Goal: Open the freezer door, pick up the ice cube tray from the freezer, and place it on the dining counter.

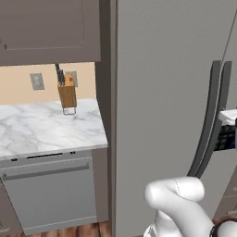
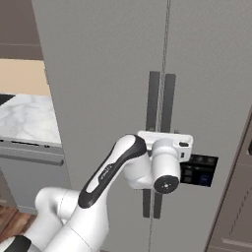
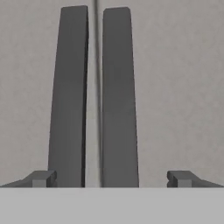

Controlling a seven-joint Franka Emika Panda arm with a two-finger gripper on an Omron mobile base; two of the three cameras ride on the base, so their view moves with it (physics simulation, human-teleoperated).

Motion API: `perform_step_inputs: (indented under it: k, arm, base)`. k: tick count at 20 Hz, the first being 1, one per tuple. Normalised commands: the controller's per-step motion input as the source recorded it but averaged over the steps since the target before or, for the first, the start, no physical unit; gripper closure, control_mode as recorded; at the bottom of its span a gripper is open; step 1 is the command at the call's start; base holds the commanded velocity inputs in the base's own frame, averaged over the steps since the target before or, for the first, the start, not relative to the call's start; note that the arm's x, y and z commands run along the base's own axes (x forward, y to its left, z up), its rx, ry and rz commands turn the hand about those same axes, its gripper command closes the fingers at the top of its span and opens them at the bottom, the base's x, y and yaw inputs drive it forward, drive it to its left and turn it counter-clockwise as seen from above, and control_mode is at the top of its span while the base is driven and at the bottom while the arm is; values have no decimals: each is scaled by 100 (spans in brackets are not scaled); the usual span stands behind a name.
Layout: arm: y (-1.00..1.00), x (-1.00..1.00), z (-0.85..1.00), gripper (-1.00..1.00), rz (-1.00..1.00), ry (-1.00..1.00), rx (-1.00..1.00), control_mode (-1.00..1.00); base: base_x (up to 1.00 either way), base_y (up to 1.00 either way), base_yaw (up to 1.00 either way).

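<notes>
The freezer door (image 2: 211, 88) is the right-hand grey fridge door, and it is shut. Its small black button panel (image 2: 199, 170) sits beside its long dark handle (image 2: 169, 98). My gripper (image 3: 111, 178) is open and faces the two handles at the seam between the doors, close to them. In the hand view the right-hand handle (image 3: 118, 96) stands between my fingertips (image 3: 181, 178), touching neither. My white hand (image 2: 165, 142) hovers in front of the handles at about panel height. The ice cube tray is hidden behind the shut door. The dining counter is out of view.
The twin grey door (image 1: 157, 92) fills the left of the fridge, also shut. Left of the fridge a marble worktop (image 1: 46, 125) carries a wooden knife block (image 1: 67, 95), with a grey dishwasher front (image 1: 51, 194) below and a wall cabinet (image 1: 46, 28) above.
</notes>
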Motion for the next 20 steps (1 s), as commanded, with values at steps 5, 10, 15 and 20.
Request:
perform_step_inputs:
  k: [5, 10, 15, 20]
  arm:
    - [-28, 10, 0, -100, 0, 0, 1, -100]
    - [-12, 0, 0, -100, 0, 0, 0, -100]
    - [0, 0, 0, -100, 0, 0, 0, -100]
    - [17, 0, 0, -100, 0, 0, 0, -100]
  base:
    - [0, 0, 0]
    - [0, 0, 0]
    - [0, 0, 0]
    - [0, 0, 0]
